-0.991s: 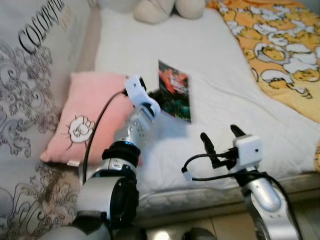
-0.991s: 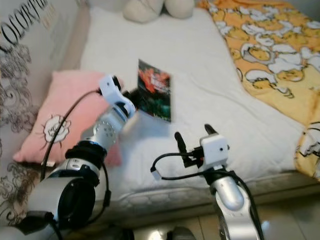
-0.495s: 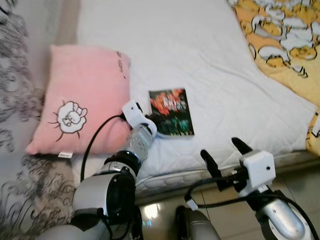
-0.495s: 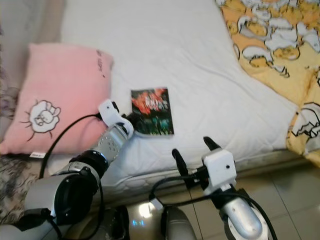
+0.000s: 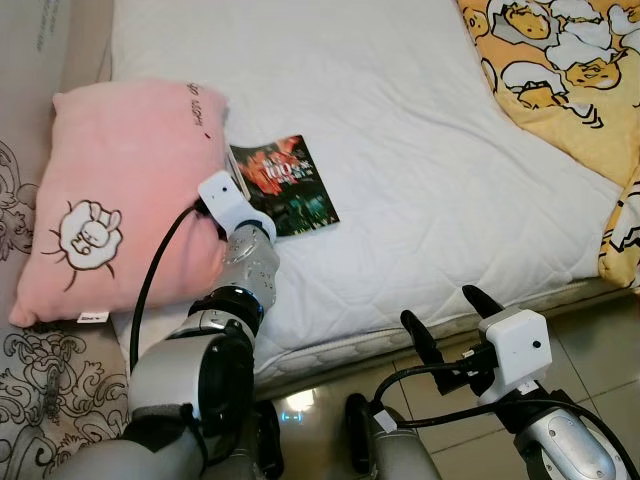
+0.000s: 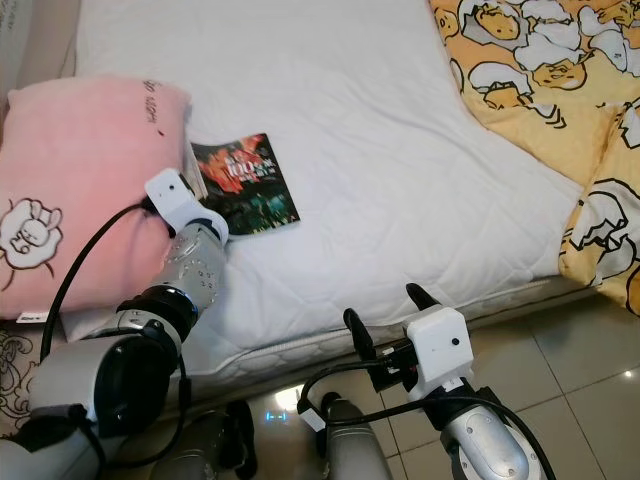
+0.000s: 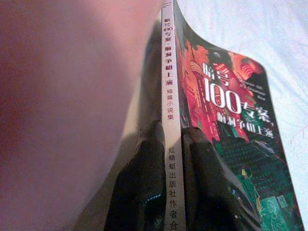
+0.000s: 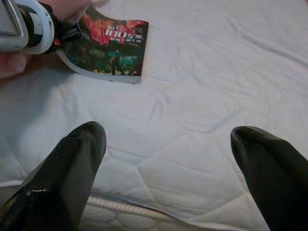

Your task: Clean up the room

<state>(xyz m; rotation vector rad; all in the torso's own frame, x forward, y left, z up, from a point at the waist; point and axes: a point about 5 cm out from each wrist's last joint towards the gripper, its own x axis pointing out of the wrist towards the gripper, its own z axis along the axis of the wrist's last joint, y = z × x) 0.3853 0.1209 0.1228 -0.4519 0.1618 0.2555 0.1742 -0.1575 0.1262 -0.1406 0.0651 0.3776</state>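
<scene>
Since a second ago I have lowered the book (image 5: 284, 186) from the air above the bed to the white mattress (image 5: 420, 180), and my head camera has dipped so more of the tiled floor (image 6: 560, 370) now shows. The book lies cover-up near the mattress's left edge, its spine side against the pink pillow (image 5: 110, 190). My left gripper (image 7: 174, 183) is clamped on the book at its spine; in the left wrist view one black finger (image 7: 144, 187) sits on the pillow side of the spine and the other lies on the red and green cover. My right gripper (image 5: 452, 315) hangs over the mattress's front edge, well apart from the book, its two fingers (image 8: 77, 168) spread wide with nothing between them. A yellow blanket (image 5: 560, 70) printed with cartoon figures covers the mattress's far right corner and drapes over its right edge. A grey patterned fabric (image 5: 50, 370) lies beside the pillow, off the mattress's left edge.
</scene>
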